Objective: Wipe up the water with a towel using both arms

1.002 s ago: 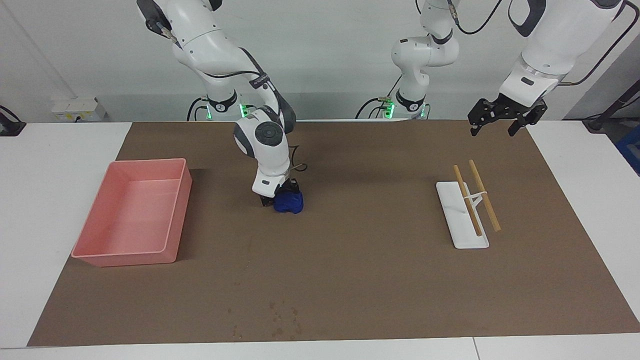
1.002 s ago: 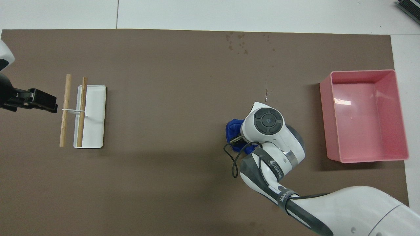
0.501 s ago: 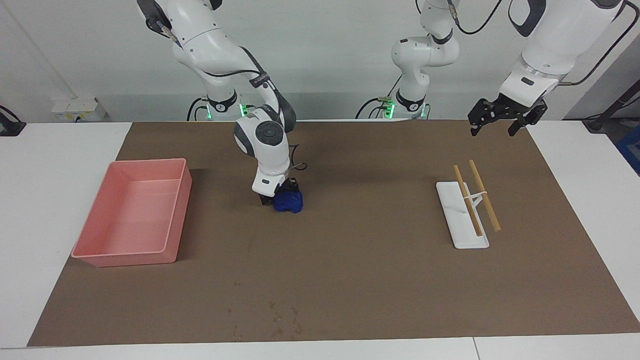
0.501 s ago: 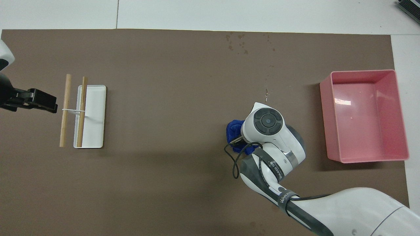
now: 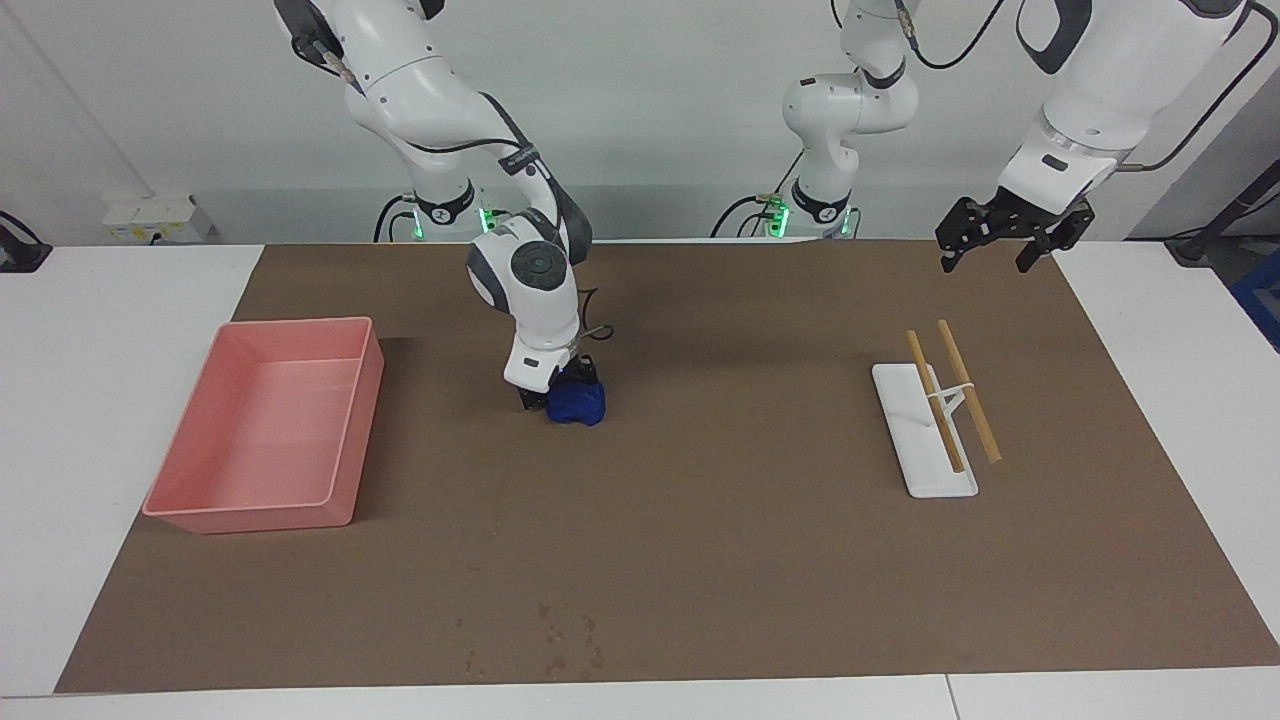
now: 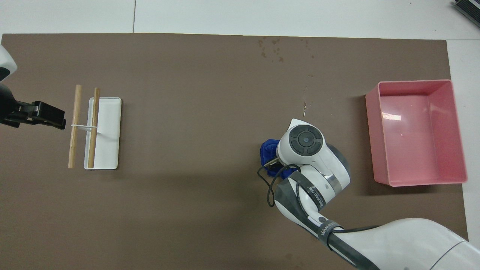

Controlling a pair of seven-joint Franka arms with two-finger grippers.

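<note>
The left claw (image 5: pixel 1003 243) hangs with its jaws spread wide and nothing in them, over the mat's edge at the left arm's end of the tabletop (image 5: pixel 120 300); that arm waits, parked clear so it won't crowd the working arm. A little nearer your robots, your right claw (image 5: pixel 545 398) is down at the mat near the middle and clamped on the towel (image 5: pixel 578 403), a bunched blue lump resting on the mat; the grip is low and steep, probably so the cloth can be dragged while pressed flat to the surface. Level with it, toward the right arm's end, sits the pink tray (image 5: pixel 190 440), well apart from the towel. Toward the left arm's end lies the white stand (image 5: pixel 915 440) with its two sticks (image 5: pixel 950 395), also well clear. Farthest from the robots, by the mat's outer edge, are the water drops (image 5: pixel 565 640), with a thin trail (image 6: pixel 305 99) between them and the towel. Nothing stands between towel and water, so you have open mat for the sweep outward; the tray and stand flank that path without blocking it.
</note>
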